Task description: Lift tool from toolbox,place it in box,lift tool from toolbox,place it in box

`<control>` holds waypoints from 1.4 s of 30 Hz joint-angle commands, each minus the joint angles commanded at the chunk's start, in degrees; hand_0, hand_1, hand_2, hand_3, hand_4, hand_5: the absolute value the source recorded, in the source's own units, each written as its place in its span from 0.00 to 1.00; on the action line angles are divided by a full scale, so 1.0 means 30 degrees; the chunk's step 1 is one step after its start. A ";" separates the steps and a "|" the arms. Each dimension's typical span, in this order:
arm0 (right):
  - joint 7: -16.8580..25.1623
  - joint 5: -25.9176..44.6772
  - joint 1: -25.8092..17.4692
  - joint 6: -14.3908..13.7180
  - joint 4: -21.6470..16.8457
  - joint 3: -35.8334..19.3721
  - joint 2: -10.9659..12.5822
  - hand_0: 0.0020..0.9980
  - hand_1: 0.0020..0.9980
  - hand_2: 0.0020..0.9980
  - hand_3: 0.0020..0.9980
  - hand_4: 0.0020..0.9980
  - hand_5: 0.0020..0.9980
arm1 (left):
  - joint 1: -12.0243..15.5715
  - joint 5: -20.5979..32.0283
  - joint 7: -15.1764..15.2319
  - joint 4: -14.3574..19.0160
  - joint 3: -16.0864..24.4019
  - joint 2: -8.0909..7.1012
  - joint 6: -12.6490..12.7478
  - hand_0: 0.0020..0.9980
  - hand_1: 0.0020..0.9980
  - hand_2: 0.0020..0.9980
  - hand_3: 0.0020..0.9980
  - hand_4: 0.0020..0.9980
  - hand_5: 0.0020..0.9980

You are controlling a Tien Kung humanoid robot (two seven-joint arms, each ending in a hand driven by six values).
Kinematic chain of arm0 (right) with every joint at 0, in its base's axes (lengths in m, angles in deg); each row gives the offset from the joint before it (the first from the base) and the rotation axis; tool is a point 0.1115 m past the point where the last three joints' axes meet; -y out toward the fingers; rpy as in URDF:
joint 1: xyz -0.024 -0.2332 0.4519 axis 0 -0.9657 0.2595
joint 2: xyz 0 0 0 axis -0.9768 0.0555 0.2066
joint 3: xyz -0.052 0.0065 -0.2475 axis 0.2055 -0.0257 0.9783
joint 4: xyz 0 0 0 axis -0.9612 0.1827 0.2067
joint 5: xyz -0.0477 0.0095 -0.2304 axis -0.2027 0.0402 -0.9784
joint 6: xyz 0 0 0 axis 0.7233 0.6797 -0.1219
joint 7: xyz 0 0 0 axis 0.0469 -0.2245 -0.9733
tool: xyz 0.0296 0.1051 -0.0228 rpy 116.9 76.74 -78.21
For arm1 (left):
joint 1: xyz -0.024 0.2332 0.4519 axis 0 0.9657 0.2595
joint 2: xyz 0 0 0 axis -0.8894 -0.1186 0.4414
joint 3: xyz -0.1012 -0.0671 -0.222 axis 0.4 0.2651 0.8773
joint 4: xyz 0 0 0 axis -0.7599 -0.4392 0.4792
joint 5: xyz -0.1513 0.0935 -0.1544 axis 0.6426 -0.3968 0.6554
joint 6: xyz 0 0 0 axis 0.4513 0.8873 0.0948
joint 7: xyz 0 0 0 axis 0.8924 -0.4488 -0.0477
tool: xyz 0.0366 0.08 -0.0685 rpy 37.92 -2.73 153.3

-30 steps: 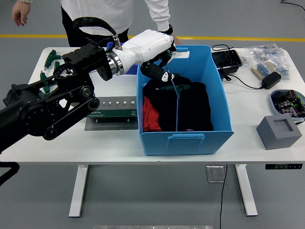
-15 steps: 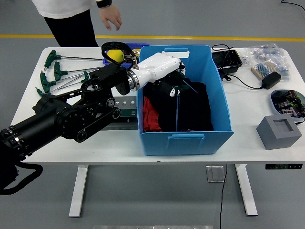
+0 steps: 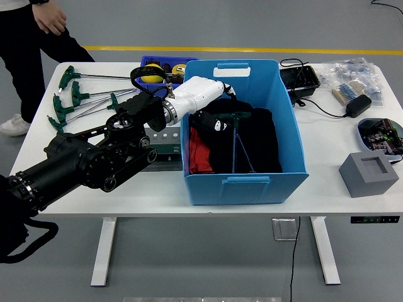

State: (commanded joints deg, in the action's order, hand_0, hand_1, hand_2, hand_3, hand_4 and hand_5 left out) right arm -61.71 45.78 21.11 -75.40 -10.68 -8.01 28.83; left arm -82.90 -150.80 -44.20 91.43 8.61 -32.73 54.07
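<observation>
The left hand (image 3: pixel 214 119) sits inside the blue box (image 3: pixel 242 182) near its far-left corner, by a green T-handle hex key (image 3: pixel 237 135). Its dark fingers blend into the black contents, but they are open.

White table (image 3: pixel 157 195) — blue box (image 3: pixel 245 179), green T-handle keys (image 3: pixel 79 97), grey block (image 3: pixel 368 173), black adapter (image 3: pixel 357 105) — cable.

Bright, even overhead light fills my view, with no harsh glare on the white bench (image 3: pixel 82 189). Soft shadows fall on the floor beneath it toward six o'clock. Focus is sharp throughout. The dark inside of the blue box (image 3: pixel 289 119) swallows detail near the centre.
</observation>
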 joint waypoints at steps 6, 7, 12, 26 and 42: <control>0.0140 0.0388 0.0010 0.0007 0.0026 0.0217 0.0006 0.73 0.71 0.76 0.60 0.81 0.73 | 0.1409 0.1383 0.1221 0.2022 0.2265 -0.1115 0.1237 0.72 0.77 0.89 0.78 0.87 0.44; 0.0165 0.0457 0.0018 0.0009 0.0029 0.0258 0.0012 0.73 0.71 0.76 0.60 0.81 0.73 | 0.1606 0.1926 0.1696 0.2213 0.2608 -0.1227 0.1633 0.72 0.77 0.89 0.78 0.87 0.44; 0.0386 0.0921 0.0122 -0.0016 0.0056 0.0533 0.0094 0.73 0.71 0.76 0.60 0.81 0.73 | 0.3114 0.4582 0.3791 0.3836 0.5262 -0.1968 0.2925 0.67 0.71 0.81 0.65 0.79 0.35; 0.0949 0.1943 0.0141 -0.0261 0.0153 0.1035 0.0023 0.71 0.70 0.76 0.60 0.81 0.73 | 1.1537 1.2982 0.4970 0.8393 1.3440 -0.1826 0.2178 0.58 0.62 0.68 0.57 0.74 0.31; 0.0987 0.1440 0.0242 -0.0407 0.0137 0.0787 -0.0005 0.70 0.69 0.75 0.60 0.81 0.73 | 1.5146 1.2684 0.4458 1.0947 1.6295 0.0416 0.0487 0.61 0.65 0.74 0.64 0.78 0.59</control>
State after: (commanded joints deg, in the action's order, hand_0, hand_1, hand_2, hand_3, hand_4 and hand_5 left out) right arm -58.75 50.10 21.83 -76.63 -10.27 -5.65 28.82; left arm -37.46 -112.75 -30.82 124.28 57.50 -31.48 55.53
